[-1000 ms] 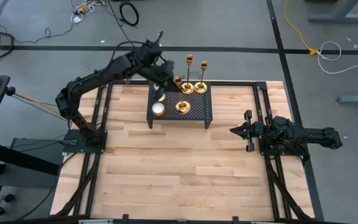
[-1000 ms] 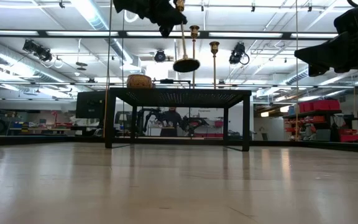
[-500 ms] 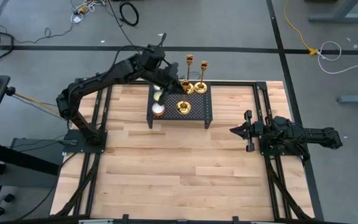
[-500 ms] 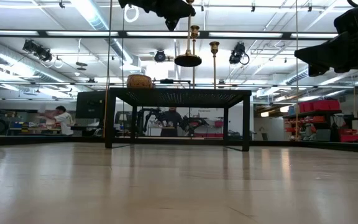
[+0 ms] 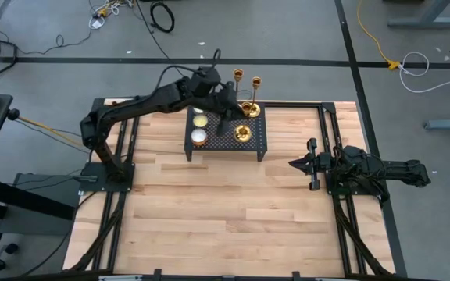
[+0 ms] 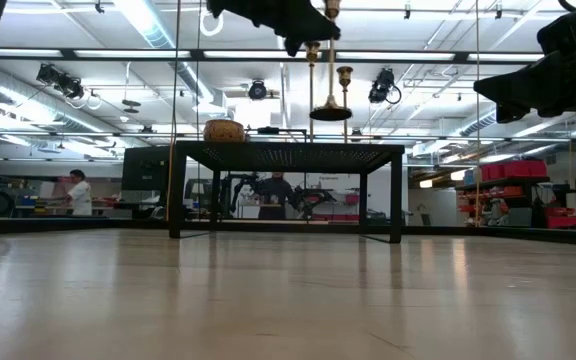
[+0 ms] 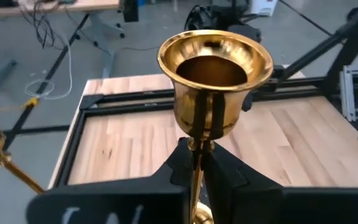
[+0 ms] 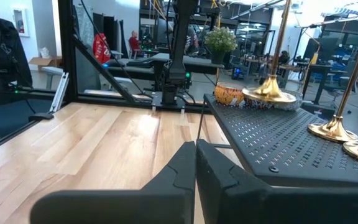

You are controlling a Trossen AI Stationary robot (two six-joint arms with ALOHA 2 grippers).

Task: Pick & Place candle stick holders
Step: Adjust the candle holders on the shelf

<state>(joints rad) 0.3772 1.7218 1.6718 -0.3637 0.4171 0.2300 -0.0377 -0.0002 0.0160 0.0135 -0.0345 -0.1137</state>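
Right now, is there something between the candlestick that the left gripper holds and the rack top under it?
Nothing visible. The left gripper holds the candlestick by its stem, base hanging above bare black mesh rack. The two other candlesticks stand farther back.

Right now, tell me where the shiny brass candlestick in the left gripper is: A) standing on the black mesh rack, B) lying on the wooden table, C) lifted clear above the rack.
C: in the low view the candlestick hangs from the left gripper, its base above the rack.

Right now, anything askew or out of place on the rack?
Only one: a shiny brass candlestick hangs above the black mesh rack, gripped by the left hand. The other two brass candlesticks stand upright. Nothing spilled.
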